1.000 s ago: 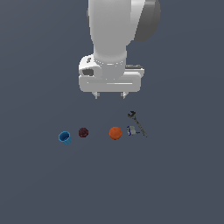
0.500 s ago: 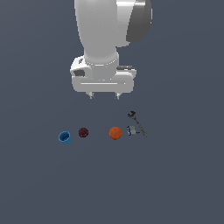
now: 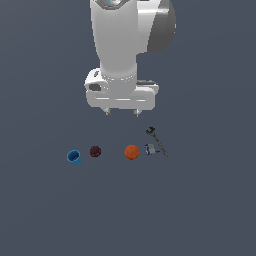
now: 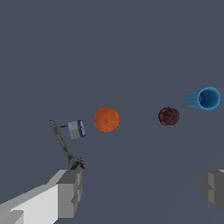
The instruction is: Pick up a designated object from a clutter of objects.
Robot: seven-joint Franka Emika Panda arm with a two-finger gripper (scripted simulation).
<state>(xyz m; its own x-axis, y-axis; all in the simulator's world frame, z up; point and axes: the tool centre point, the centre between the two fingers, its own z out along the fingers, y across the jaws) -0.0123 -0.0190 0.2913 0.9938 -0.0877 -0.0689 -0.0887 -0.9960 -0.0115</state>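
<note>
Shifted toward the exterior view's left and slightly down versus a second ago; clutter untouched. Gripper [image 3: 122, 113] spread wide, empty, hovering well above the counter [image 3: 200, 210]. Approach step, no descent yet. Target blue-and-silver stubby item [image 3: 150, 149] on the counter, between orange ball [image 3: 132, 152] and wrench [image 3: 157, 140], just beside both; in exterior view, right of gripper centre. Maroon ball [image 3: 95, 151] and blue cup [image 3: 74, 157] well apart to the left. Next: recentre over target, descend, close without snagging wrench or ball.
</note>
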